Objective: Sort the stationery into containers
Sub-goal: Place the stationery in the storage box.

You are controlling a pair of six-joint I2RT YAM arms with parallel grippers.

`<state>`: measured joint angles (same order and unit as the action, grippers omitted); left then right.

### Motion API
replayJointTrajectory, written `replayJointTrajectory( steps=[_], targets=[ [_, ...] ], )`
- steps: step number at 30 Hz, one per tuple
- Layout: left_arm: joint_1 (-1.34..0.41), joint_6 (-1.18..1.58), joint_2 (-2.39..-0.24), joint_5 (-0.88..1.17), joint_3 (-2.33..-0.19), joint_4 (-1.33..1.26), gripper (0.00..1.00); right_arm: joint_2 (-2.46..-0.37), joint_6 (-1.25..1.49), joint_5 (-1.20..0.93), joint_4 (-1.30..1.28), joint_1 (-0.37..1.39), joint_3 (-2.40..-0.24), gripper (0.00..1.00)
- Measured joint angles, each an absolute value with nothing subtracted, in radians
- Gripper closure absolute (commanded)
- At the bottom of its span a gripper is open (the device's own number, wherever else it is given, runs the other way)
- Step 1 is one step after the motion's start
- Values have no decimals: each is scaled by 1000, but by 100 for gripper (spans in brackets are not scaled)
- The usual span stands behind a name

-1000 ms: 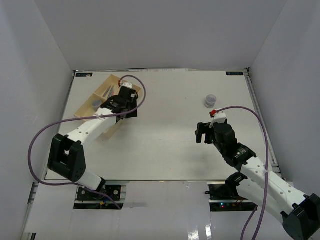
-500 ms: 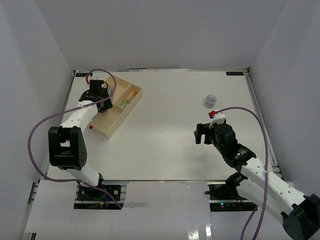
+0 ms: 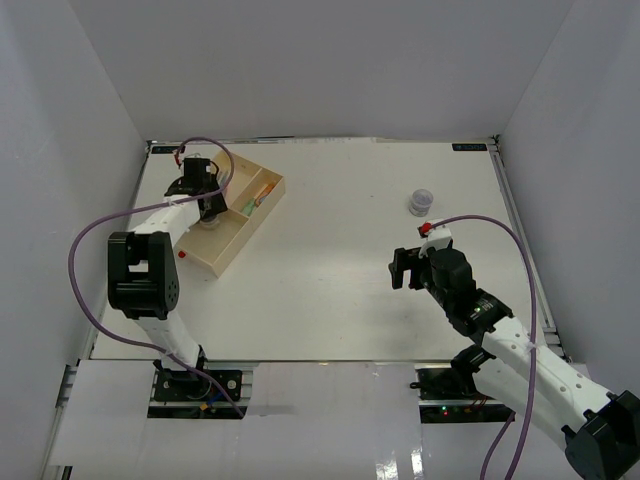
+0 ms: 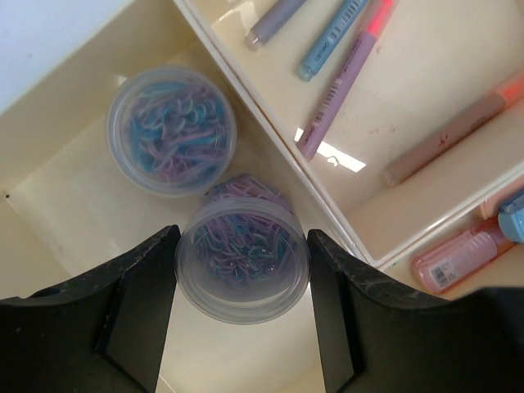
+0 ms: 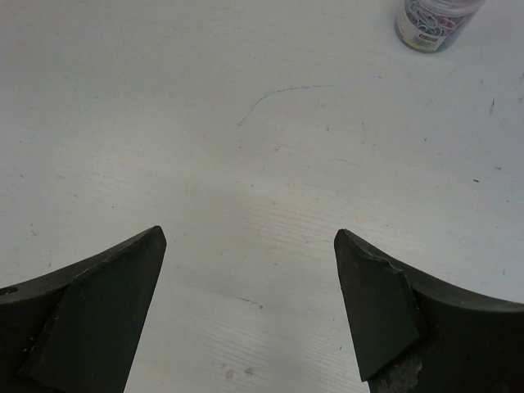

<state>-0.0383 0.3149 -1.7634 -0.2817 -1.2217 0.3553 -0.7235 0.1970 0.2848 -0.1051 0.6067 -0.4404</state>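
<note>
My left gripper point(image 4: 241, 237) is shut on a round clear jar point(image 4: 242, 266) full of blue and purple clips, held just over the cream tray point(image 4: 65, 205). A second jar point(image 4: 172, 128) stands in that same compartment, close behind it. The adjoining compartment holds a grey pen point(image 4: 274, 18), a blue pen point(image 4: 332, 37), a pink pen point(image 4: 344, 82) and an orange pen point(image 4: 458, 131); a pink marker point(image 4: 463, 254) lies in another. From above, the left gripper point(image 3: 200, 195) hangs over the tray point(image 3: 232, 245) at far left. A third jar point(image 3: 421, 202) point(image 5: 434, 18) stands on the table beyond my open, empty right gripper point(image 3: 403, 268) point(image 5: 250, 241).
White walls close in the table on three sides. A small red item point(image 3: 181, 254) lies on the table just left of the tray's near end. A purple cable point(image 3: 90, 250) loops off the left arm past the table's left edge.
My left gripper has swung from the tray's right side to its far-left end, still holding the jar. The right arm has not moved.
</note>
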Motion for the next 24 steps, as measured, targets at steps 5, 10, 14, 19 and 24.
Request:
replayJointTrajectory(
  steps=[5, 10, 14, 19, 24],
  targets=[
    [-30, 315, -1800, -280, -1246, 337, 34, -723, 194, 284, -105, 605, -440, 10],
    [-28, 314, -1812, -279, -1246, 337, 22, -723, 194, 284, -105, 603, -439, 10],
    [-24, 312, -1812, -278, -1251, 340, 13, -726, 194, 282, -105, 603, -439, 10],
    [-20, 312, -1812, -273, -1261, 352, 8, -750, 194, 277, -103, 603, -440, 10],
    [-20, 313, -1785, -244, -1271, 386, 2, -803, 194, 284, -105, 596, -468, 10]
  ],
)
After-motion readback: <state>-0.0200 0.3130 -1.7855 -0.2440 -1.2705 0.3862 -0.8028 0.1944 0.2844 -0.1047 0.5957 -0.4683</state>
